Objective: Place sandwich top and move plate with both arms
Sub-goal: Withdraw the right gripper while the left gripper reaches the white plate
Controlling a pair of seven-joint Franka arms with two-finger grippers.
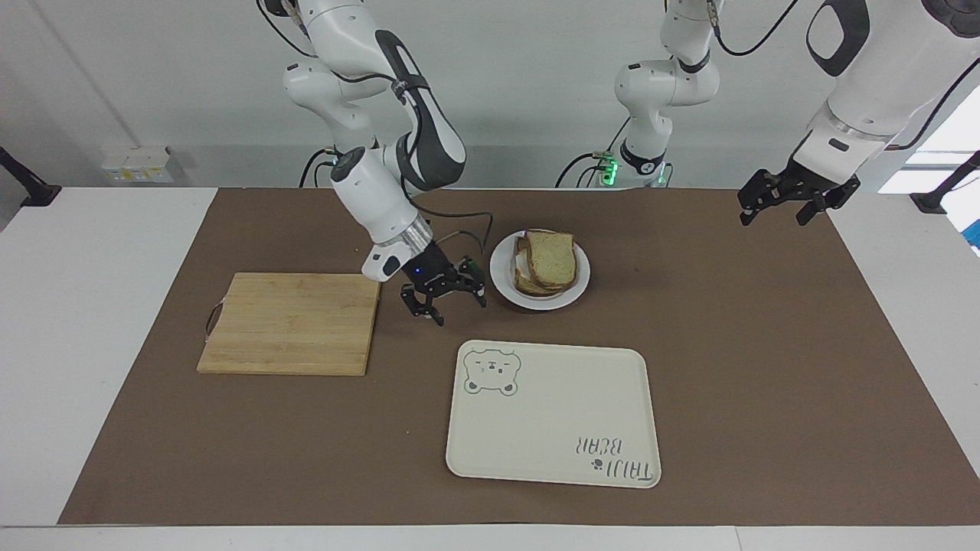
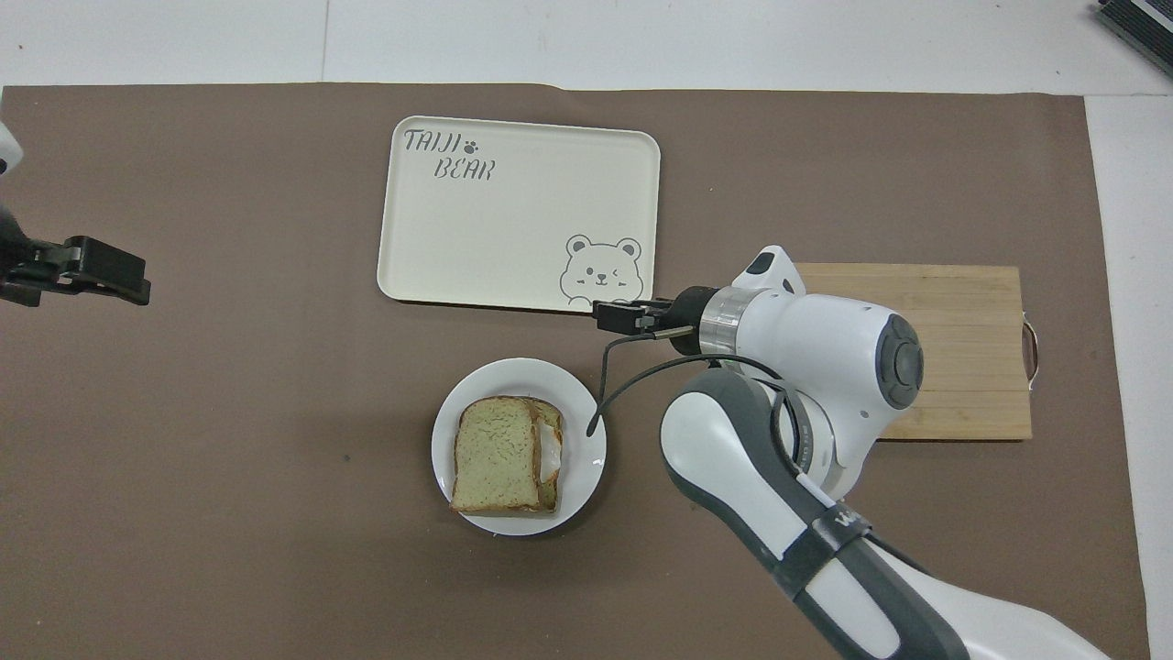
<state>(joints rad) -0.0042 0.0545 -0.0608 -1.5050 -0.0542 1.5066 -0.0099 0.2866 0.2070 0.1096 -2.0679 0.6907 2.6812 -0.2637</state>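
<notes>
Sandwich top (image 1: 553, 256) lying on the egg slice (image 2: 550, 451), both on the plate (image 1: 503, 283) at centre of the facing view. Right gripper (image 1: 444, 295) spread wide and empty, hovering between plate and cutting board (image 1: 291, 323). Left gripper (image 1: 781, 200) parked at upper right edge, fingers apart, empty. Tray (image 1: 551, 413) lower centre.

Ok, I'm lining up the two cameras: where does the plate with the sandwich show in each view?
Facing view: the plate sits just above centre, nearer to the robots than the bear tray.
Overhead view: the plate sits below centre, under the bear tray.
Shared landmark: the bear tray, beside the plate in both.
</notes>
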